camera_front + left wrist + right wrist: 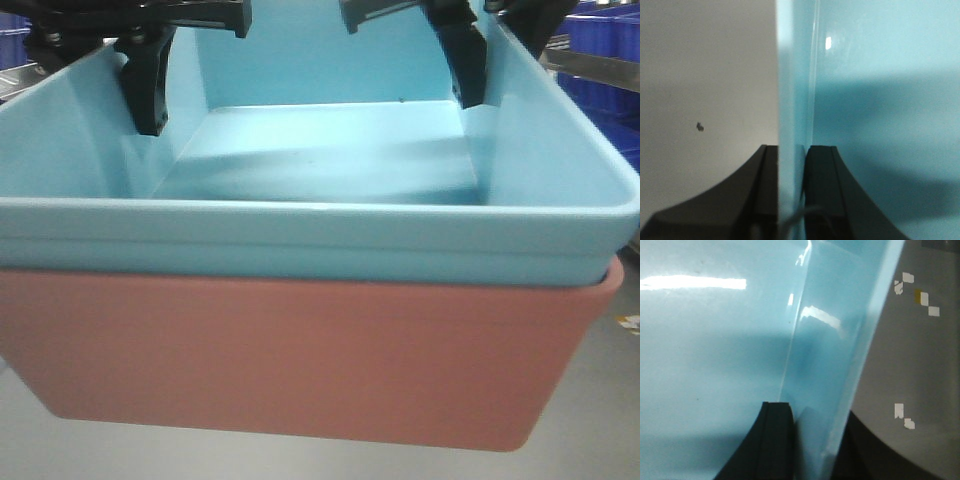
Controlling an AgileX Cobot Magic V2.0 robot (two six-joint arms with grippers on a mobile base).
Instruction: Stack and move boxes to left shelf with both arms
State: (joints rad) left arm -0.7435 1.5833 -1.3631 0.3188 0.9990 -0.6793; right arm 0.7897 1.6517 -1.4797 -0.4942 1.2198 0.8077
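The light blue box (320, 240) sits nested inside the salmon pink box (300, 360), and the stack fills the front view, hanging above the grey floor. My left gripper (150, 95) is shut on the blue box's left wall. In the left wrist view, that gripper (791, 152) has one finger on each side of the blue rim (792, 75). My right gripper (470, 70) is shut on the right wall. The right wrist view shows this gripper (815, 412) straddling the blue wall (830, 350). The left shelf is out of view.
Dark blue bins (605, 50) and a metal rail (590, 68) stand behind on the right, and another dark blue bin (10, 45) shows at the far left. The grey floor (920, 370) below carries white tape marks (925, 300).
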